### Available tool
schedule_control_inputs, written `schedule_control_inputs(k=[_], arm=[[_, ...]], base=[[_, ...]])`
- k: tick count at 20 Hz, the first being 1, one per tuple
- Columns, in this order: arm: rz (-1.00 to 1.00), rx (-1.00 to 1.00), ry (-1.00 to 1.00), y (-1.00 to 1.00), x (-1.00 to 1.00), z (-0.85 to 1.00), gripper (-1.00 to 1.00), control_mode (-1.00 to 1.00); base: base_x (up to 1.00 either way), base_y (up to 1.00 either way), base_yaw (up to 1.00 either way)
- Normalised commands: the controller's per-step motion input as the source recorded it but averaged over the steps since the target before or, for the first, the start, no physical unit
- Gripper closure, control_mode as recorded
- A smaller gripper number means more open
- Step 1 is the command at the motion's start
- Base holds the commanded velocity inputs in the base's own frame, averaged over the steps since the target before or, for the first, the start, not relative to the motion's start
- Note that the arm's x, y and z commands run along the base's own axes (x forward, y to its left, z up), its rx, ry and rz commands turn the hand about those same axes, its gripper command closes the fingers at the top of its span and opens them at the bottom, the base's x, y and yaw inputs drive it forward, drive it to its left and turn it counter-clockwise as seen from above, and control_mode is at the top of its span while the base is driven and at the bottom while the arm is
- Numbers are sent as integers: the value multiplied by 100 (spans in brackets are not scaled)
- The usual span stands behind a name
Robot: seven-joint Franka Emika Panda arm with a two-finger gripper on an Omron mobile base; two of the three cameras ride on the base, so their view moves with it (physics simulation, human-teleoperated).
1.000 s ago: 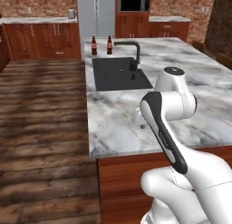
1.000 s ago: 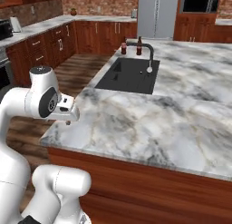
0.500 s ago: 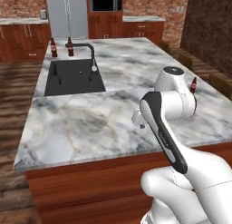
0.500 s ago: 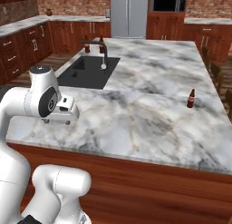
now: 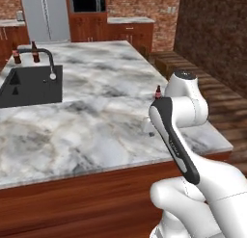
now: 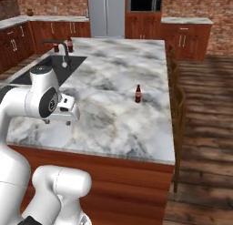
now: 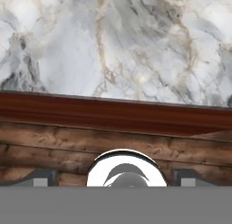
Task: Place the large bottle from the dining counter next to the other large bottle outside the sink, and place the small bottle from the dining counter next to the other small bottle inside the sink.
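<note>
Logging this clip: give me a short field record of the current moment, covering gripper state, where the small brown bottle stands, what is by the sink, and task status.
gripper: open, holding nothing, hanging over the floor just short of the dining counter's near edge
small brown bottle: upright on the dining counter, towards its right edge, apart from the gripper
sink: black basin at the far left of the counter, faucet beside it
bottles by sink: two large bottles standing on the counter behind the faucet
other small bottle: cannot make it out inside the basin
task status: small brown bottle not yet picked up
</note>
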Motion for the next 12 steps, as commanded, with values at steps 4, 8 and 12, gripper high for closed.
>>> schedule_control_inputs(k=[4, 8, 12], arm=[[0, 0, 0, 0, 0, 0, -100, 100], [0, 0, 0, 0, 0, 0, -100, 100], [0, 0, 0, 0, 0, 0, -100, 100]], base=[[-1, -100, -4], [0, -100, 0], [0, -100, 0]])
